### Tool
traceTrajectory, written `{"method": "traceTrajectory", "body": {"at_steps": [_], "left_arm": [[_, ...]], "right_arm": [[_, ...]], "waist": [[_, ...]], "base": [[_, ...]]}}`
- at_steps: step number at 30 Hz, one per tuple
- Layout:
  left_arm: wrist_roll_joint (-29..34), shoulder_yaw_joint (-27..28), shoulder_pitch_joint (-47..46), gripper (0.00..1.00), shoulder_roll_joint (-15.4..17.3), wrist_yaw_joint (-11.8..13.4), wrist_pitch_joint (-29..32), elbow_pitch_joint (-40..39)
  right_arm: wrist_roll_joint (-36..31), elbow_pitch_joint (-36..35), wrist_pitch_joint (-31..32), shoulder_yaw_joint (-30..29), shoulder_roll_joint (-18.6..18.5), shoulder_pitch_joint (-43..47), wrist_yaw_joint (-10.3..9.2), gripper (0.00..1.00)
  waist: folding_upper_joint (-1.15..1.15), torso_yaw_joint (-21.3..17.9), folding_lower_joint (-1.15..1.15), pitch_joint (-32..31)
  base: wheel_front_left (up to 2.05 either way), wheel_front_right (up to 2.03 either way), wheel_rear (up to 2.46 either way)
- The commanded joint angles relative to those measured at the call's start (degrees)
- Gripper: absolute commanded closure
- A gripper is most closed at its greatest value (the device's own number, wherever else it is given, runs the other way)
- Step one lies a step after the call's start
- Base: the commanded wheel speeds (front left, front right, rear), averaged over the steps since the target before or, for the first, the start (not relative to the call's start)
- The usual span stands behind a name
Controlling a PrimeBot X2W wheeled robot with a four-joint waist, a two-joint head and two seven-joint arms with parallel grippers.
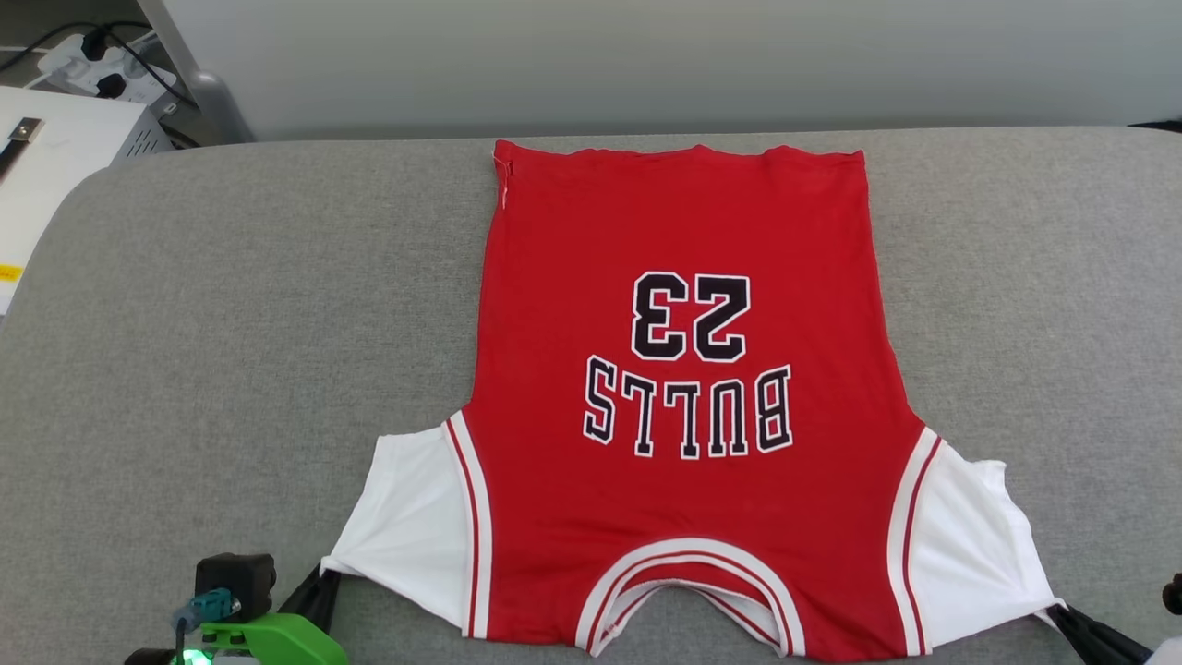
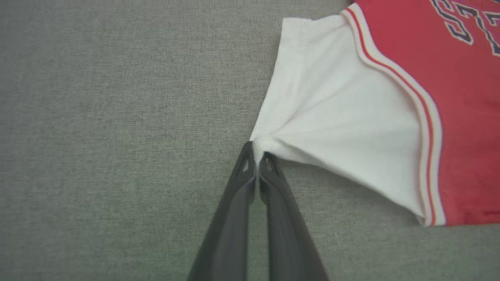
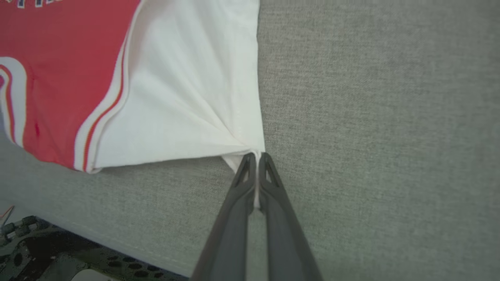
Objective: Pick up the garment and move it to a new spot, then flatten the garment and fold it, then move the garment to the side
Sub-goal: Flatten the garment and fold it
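From the head camera I see the garment spread flat on the grey cushioned surface, a little to the 3 o'clock side of centre. Its printed side faces up. The hem lies toward 12 o'clock and the striped collar toward 6 o'clock, so the "23" and the lettering below it read upside down to me. The red body looks smooth, with only faint ripples along the hem.

My left gripper sits at 7 o'clock in the head view. Its two dark fingers are pressed together on the outer corner of the white sleeve on that side. In the left wrist view the cloth bunches into a small knot at the fingertips, and creases fan out from it toward 2 o'clock.

My right gripper is at 5 o'clock in the head view. It is likewise closed tight on the corner of the other white sleeve, with a sliver of white fabric showing between the fingers. Folds radiate from that pinch toward 10 o'clock in the right wrist view.

Both sleeves are drawn outward, away from the body. A white box and a power strip sit beyond the surface at 10 o'clock.
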Motion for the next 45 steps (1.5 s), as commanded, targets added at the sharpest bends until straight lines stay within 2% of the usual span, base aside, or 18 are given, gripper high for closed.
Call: {"method": "traceTrajectory", "body": {"at_steps": [1, 2, 4, 10, 15, 20, 23, 27, 30, 32, 37, 42, 45], "left_arm": [[0.7, 0.7, 0.9, 1.00, 0.4, 0.6, -0.3, -0.5], [1.3, 1.1, 0.7, 1.00, 0.3, 0.8, -0.3, -1.1], [2.9, 1.8, 0.3, 1.00, 0.0, 1.3, -0.3, -2.3], [7.4, 4.3, -1.8, 1.00, -1.6, 3.0, -0.3, -6.6], [11.4, 5.5, -4.0, 1.00, -2.6, 3.9, -0.3, -10.2], [15.0, 5.9, -7.5, 1.00, -4.3, 4.5, -0.3, -13.5], [16.5, 6.3, -9.0, 1.00, -5.2, 4.6, -0.3, -15.1], [17.9, 7.3, -10.2, 1.00, -6.5, 4.4, -0.3, -17.2], [19.3, 7.7, -11.1, 1.00, -7.7, 4.4, -0.3, -18.6], [20.1, 7.8, -11.7, 1.00, -8.5, 4.1, -0.3, -19.3], [21.8, 8.3, -12.8, 1.00, -10.7, 3.3, -0.3, -20.0], [23.4, 9.0, -13.8, 1.00, -12.5, 2.2, -0.3, -19.6], [24.1, 9.2, -14.3, 1.00, -13.3, 1.4, -0.3, -19.2]], "right_arm": [[-0.4, -0.8, 1.0, -1.5, 0.4, 0.7, -0.05, 0.89], [-0.8, -1.4, 2.0, -2.2, 0.6, 0.8, -0.05, 0.84], [-2.4, -2.7, 4.1, -4.2, 0.7, 0.5, -0.05, 0.00], [-4.4, -10.0, 8.3, -14.5, -1.0, -2.6, -0.05, 0.00], [-6.1, -17.6, 12.4, -26.2, -2.6, -10.6, -0.05, 0.00], [-8.8, -20.9, 23.7, -31.1, -2.4, -24.3, -0.05, 0.00], [-10.0, -19.2, 33.2, -30.1, -2.3, -33.5, -0.05, 0.00], [-9.1, -12.5, 51.5, -27.4, -1.1, -45.6, -0.05, 0.00], [-12.2, -6.8, 62.7, -27.0, 0.7, -54.0, -0.05, 0.00], [-14.7, -4.2, 67.7, -26.9, 1.9, -58.5, -0.05, 0.00], [-20.6, 0.4, 73.8, -27.5, 5.1, -66.7, -0.05, 0.00], [-25.5, 4.2, 74.6, -28.0, 7.2, -69.9, -0.05, 0.00], [-26.6, 6.0, 74.0, -28.1, 8.2, -69.0, -0.05, 0.00]], "waist": [[0.00, 0.2, 0.01, 0.4], [0.00, 0.2, 0.01, 0.6], [0.00, 0.4, 0.01, 1.4], [0.00, 1.7, 0.01, 4.3], [0.00, 3.9, 0.01, 8.5], [0.00, 7.3, 0.01, 14.4], [0.00, 9.3, 0.01, 17.7], [0.00, 11.8, 0.01, 21.9], [0.00, 13.6, 0.01, 25.0], [0.00, 14.9, 0.01, 27.0], [0.00, 17.5, 0.01, 31.3], [0.00, 19.0, 0.01, 34.2], [0.00, 19.5, 0.01, 35.0]], "base": [[0.00, 0.00, 0.00], [0.00, 0.00, 0.00], [0.00, 0.00, 0.00], [0.00, 0.00, 0.00], [0.00, 0.00, 0.00], [0.00, 0.00, 0.00], [0.00, 0.00, 0.00], [0.00, 0.00, 0.00], [0.00, 0.00, 0.00], [0.00, 0.00, 0.00], [0.00, 0.00, 0.00], [0.00, 0.00, 0.00], [0.00, 0.00, 0.00]]}}
